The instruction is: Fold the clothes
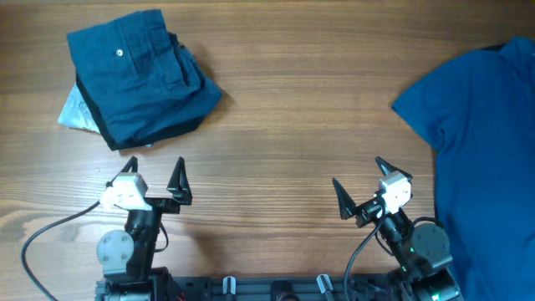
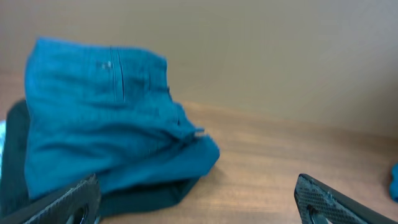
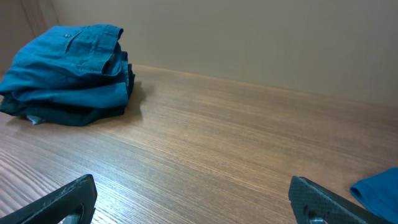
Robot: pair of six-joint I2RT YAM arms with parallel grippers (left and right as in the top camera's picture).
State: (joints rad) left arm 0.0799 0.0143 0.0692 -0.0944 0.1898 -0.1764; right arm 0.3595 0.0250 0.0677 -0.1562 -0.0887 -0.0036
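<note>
1. Worktop point(image 1: 292, 125): pale brown wood grain, fills the overhead frame.
2. Shirt point(image 1: 485, 142): bright royal blue, spread flat, right edge of frame, running out of view.
3. Shorts point(image 1: 134, 75): dark teal-blue, folded into a compact bundle, upper left of frame, stacked on item 4.
4. Black garment point(image 1: 99, 119): under the shorts, dark edge showing along their left and lower sides; a light-blue garment beneath it protrudes at left.
5. Left hand point(image 1: 155, 167): lower left, fingers spread wide, holding nothing, just below the shorts, apart from them.
6. Right hand point(image 1: 358, 171): lower right, fingers spread wide, holding nothing, beside the shirt.
7. Button point(image 1: 119, 53): small, pale, on top of the shorts.
</note>
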